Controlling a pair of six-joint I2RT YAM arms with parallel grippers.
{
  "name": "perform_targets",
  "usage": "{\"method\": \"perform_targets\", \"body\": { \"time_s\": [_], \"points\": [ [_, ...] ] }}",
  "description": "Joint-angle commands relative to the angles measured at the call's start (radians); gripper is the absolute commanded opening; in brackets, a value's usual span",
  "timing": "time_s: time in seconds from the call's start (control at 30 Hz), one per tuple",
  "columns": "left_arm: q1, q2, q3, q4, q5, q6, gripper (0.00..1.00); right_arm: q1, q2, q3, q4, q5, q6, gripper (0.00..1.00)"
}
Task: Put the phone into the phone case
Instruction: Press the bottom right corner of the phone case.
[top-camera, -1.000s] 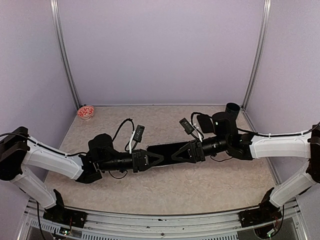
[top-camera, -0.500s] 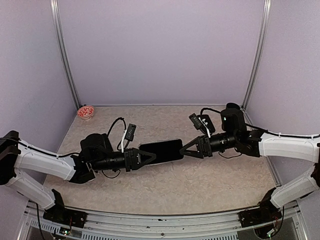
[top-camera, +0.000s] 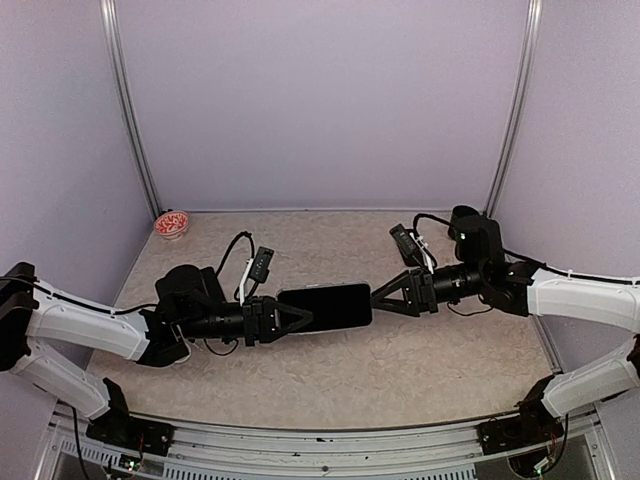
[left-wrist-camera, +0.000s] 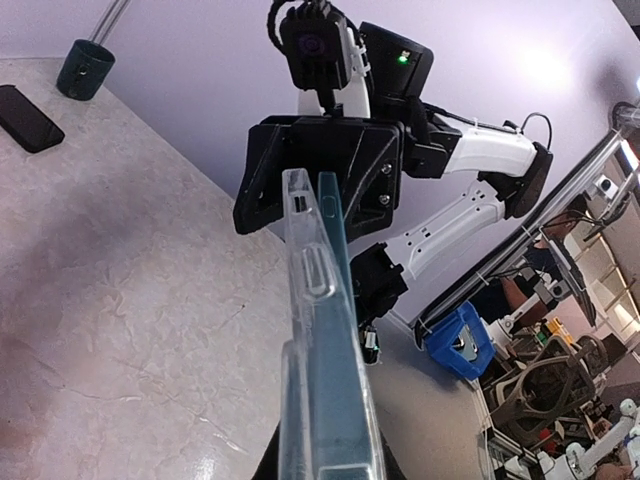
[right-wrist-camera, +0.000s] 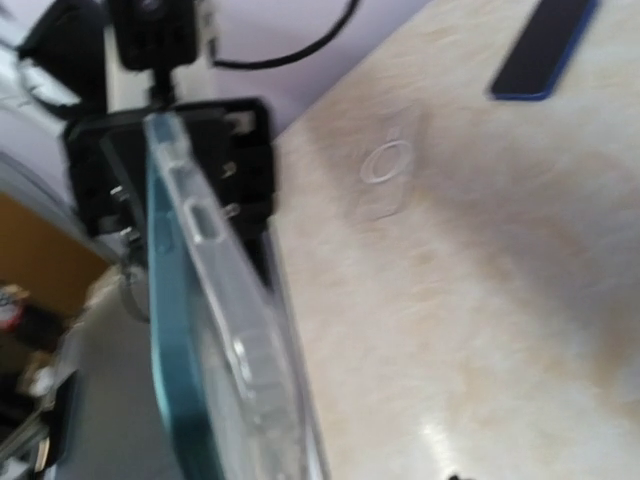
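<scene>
Left gripper (top-camera: 300, 318): clamped tight on the 9 o'clock end of the phone case (left-wrist-camera: 303, 300), held above the table (top-camera: 400, 370).
Right gripper (top-camera: 385, 297): tips just at the 3 o'clock end; how wide its jaws stand cannot be told.
Phone (top-camera: 325, 305): not yet seated in the phone case, mid-table.
Bowl (top-camera: 172, 224): 10 o'clock corner, well apart.

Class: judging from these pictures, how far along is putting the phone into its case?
Not done yet: the phone still stands out of the clear case. In hand: the left gripper holds the pair off the table; the right gripper is open at its far end. Left: pressing the phone in, then setting down.
</scene>
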Motion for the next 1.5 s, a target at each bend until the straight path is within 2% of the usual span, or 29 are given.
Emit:
{"method": "perform_targets", "body": {
  "time_s": [0.0, 0.2, 0.37, 0.53, 0.77, 0.87, 1.07, 1.23, 1.47],
  "points": [
    [-0.007, -0.007, 0.011, 0.147, 0.068, 0.018, 0.00, -0.012, 0.007, -0.034, 0.127, -0.143, 0.061, 0.53],
    [-0.010, 0.010, 0.018, 0.162, 0.090, 0.016, 0.00, -0.011, 0.028, -0.042, 0.220, -0.235, 0.123, 0.53],
    [-0.012, 0.019, 0.021, 0.164, 0.089, 0.015, 0.00, -0.010, 0.035, -0.057, 0.293, -0.281, 0.174, 0.49],
    [-0.016, 0.029, 0.024, 0.171, 0.086, 0.011, 0.00, -0.003, 0.043, -0.066, 0.316, -0.298, 0.188, 0.40],
    [-0.025, 0.047, 0.032, 0.180, 0.090, 0.011, 0.00, 0.016, 0.063, -0.070, 0.351, -0.313, 0.207, 0.33],
    [-0.027, 0.053, 0.037, 0.180, 0.092, 0.009, 0.00, 0.023, 0.072, -0.068, 0.372, -0.324, 0.219, 0.28],
    [-0.028, 0.058, 0.039, 0.178, 0.086, 0.010, 0.00, 0.039, 0.090, -0.065, 0.399, -0.340, 0.236, 0.11],
    [-0.029, 0.064, 0.040, 0.165, 0.073, 0.012, 0.00, 0.049, 0.095, -0.062, 0.401, -0.344, 0.236, 0.05],
    [-0.029, 0.068, 0.056, 0.115, 0.050, 0.028, 0.13, 0.049, 0.090, -0.049, 0.358, -0.334, 0.209, 0.04]
  ]
}}
